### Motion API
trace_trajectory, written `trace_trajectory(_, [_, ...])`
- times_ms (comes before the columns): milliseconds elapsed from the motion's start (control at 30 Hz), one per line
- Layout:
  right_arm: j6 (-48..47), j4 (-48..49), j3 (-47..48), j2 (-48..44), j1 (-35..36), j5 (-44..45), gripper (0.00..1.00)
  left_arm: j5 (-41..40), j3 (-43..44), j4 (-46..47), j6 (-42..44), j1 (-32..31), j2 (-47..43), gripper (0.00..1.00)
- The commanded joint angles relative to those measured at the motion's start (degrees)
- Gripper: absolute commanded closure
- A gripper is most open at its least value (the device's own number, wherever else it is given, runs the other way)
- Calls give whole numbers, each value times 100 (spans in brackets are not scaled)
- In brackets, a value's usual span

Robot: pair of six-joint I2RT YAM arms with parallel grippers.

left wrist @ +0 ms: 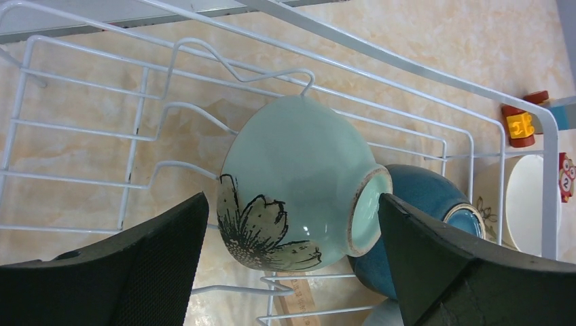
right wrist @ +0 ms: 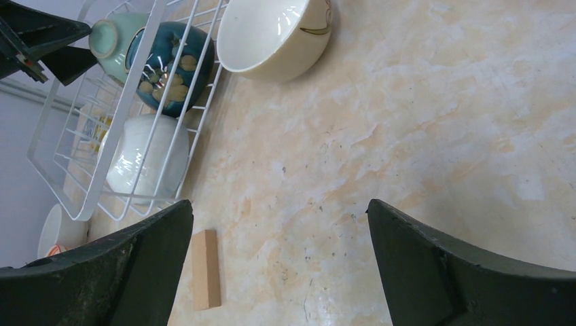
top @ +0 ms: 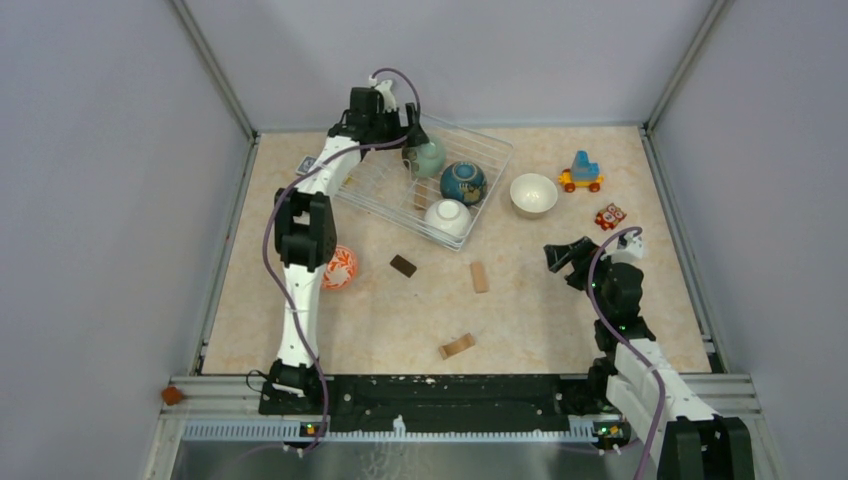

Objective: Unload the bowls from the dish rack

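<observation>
The left arm stretches far forward over the dish rack (top: pixel 480 136). The left gripper (left wrist: pixel 292 197) is spread wide on either side of the mint green bowl (left wrist: pixel 299 163), which sits upside down in the rack, black flower showing. Beside it sit the dark blue bowl (top: pixel 463 182) and the white bowl (top: pixel 448 217). The right gripper (right wrist: pixel 280 204) hovers agape above the table (right wrist: pixel 421 136).

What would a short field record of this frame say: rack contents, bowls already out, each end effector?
in rack: mint bowl, blue bowl, white bowl
out on table: beige bowl right of rack; patterned bowl near-left of rack
left end effector: open, straddling mint bowl
right end effector: open, over table, holding nothing
</observation>
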Motion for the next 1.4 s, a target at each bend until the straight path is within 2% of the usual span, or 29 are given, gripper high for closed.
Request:
trace_trajectory(0, [-55, 278, 68, 0, -33, 7, 2, 276, 197, -8, -240, 131, 113, 1])
trace_trajectory(200, [-48, 270, 68, 1, -37, 22, 2, 597, 209, 109, -322, 102, 170, 1])
trace_trajectory(400, [-46, 278, 60, 2, -37, 31, 2, 238, 267, -98, -35, -67, 159, 1])
trace_trajectory(533, [-47, 279, 59, 7, -39, 28, 2, 340, 131, 56, -192, -63, -64, 2])
trace_trajectory(933, [-37, 260, 57, -12, -33, 39, 2, 1382, -648, 906, -965, -64, -861, 5])
trace_trajectory(1267, [-35, 236, 61, -20, -37, 48, 2, 1676, -923, 1210, -1244, -119, -974, 7])
trace_trajectory(1367, [-37, 230, 51, -30, -37, 49, 2, 1435, -932, 1095, -1124, -149, -1060, 7])
